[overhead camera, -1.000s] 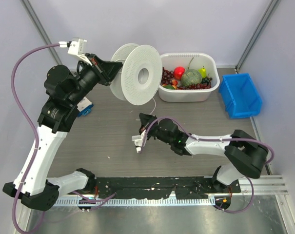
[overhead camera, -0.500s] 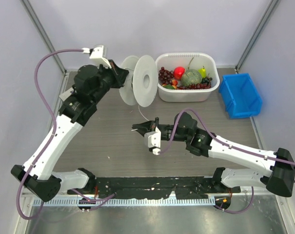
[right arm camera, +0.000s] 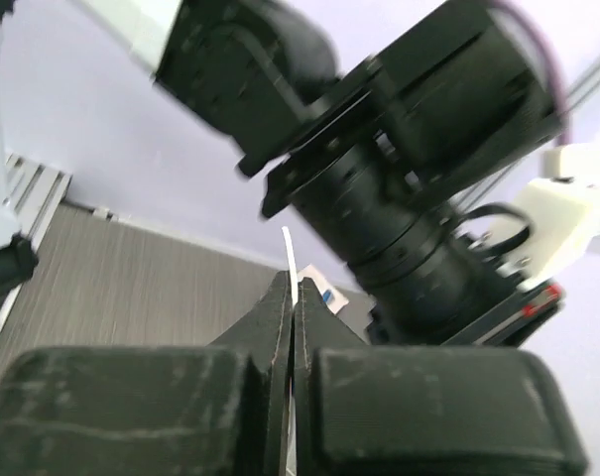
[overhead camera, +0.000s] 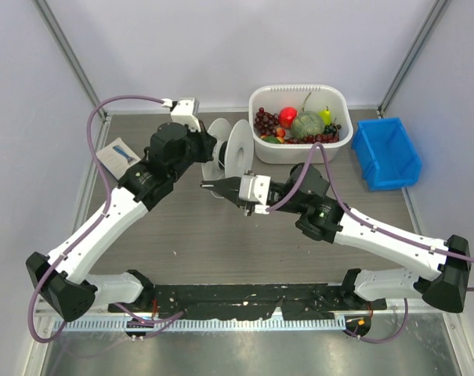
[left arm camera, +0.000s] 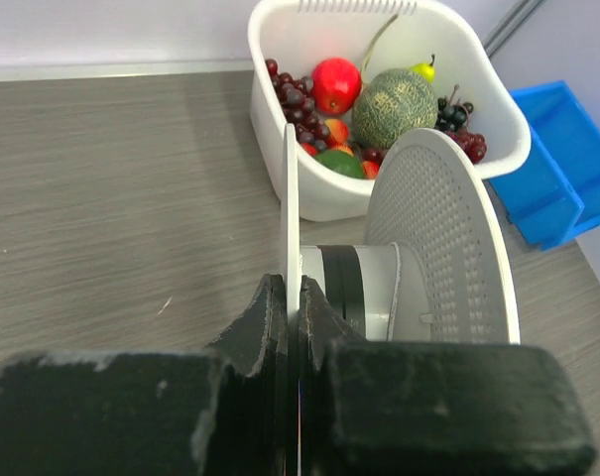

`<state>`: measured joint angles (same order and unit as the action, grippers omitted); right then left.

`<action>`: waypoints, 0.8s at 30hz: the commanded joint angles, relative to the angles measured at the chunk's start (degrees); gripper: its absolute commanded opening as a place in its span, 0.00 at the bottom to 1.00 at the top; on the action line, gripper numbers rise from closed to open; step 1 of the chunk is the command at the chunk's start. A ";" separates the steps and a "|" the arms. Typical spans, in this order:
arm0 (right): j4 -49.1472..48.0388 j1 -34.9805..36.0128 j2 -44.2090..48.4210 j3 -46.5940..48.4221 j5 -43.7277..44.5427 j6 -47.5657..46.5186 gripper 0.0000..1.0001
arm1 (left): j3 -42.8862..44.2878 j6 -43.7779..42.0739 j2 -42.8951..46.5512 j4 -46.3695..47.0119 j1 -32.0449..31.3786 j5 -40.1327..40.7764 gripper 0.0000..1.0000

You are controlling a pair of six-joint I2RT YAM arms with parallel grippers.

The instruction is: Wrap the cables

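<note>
A translucent white spool (overhead camera: 239,147) is held in the air on edge left of the fruit tub. My left gripper (overhead camera: 212,154) is shut on its near flange; in the left wrist view the thin flange (left arm camera: 290,208) runs between the shut fingers of that gripper (left arm camera: 295,297), with the hub (left arm camera: 369,290) and perforated far flange (left arm camera: 443,233) to the right. My right gripper (overhead camera: 208,186) hangs just below and in front of the spool. In the right wrist view this gripper (right arm camera: 295,288) is shut on the cable (right arm camera: 291,253), a thin white cord whose short end sticks out past the tips.
A white tub (overhead camera: 331,149) holding fruit stands behind the spool, and a blue bin (overhead camera: 387,153) sits to its right. A small white and blue packet (overhead camera: 119,154) lies at the left. The left arm's wrist (right arm camera: 379,178) looms close before the right gripper.
The left arm has swung the spool down and rightward, turning it edge-on beside the tub. The right gripper has moved up and left, from mid-table to just below the spool.
</note>
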<state>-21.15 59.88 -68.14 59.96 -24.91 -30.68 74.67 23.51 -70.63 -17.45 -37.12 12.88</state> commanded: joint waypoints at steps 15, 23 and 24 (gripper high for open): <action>-22.53 -1.43 -4.81 8.41 24.72 14.42 0.01 | -8.58 -2.85 6.82 10.42 -3.57 -5.58 0.00; -23.59 -5.29 -4.99 9.73 29.30 13.36 0.01 | -12.79 -2.85 9.63 13.23 -3.66 -11.38 0.00; -23.24 -6.17 -4.55 9.82 29.21 13.45 0.01 | -13.06 -2.85 9.98 13.41 -3.66 -12.17 0.00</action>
<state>-40.93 55.75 -73.56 67.33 1.32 -17.45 61.76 20.58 -64.31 -12.97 -40.53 5.04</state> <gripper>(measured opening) 0.034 0.048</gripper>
